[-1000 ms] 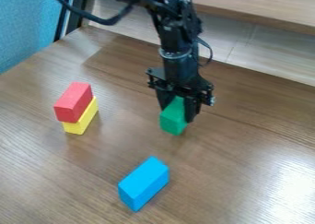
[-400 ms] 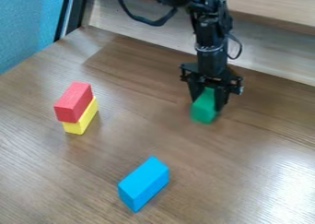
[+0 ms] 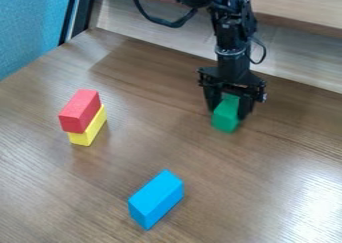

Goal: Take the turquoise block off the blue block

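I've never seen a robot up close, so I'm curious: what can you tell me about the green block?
The green block is a plain, oblong piece with flat faces and one even colour, perhaps painted wood. It lies flat at the black tool, which hides part of its top. It is farther back on the table than the blue block. I can't tell whether it is gripped.

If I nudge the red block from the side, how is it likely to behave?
The red block looks rigid, so it should hold its shape. Its flat faces make rolling unlikely. Since it sits on top of the yellow block with nothing visible bracing it, a push would probably slide it off or tip the stack.
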You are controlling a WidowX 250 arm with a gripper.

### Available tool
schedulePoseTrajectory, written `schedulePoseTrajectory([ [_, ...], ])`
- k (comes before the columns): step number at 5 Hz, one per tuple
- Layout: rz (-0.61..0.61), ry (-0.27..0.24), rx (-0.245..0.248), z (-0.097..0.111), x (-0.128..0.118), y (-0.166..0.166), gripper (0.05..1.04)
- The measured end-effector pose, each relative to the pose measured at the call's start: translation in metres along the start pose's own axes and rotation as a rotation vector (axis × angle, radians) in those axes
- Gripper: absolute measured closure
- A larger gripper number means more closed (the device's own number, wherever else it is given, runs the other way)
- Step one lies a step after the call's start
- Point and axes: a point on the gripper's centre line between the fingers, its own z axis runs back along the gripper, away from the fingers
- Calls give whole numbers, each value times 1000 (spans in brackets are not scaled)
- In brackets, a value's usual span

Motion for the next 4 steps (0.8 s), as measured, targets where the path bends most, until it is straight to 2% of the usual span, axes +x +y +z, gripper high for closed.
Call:
schedulePoseTrajectory([
  [1, 18, 24, 15, -6, -8, 4, 79],
  [2, 19, 7, 2, 0, -13, 3, 83],
  [4, 52, -114, -48, 54, -15, 14, 83],
])
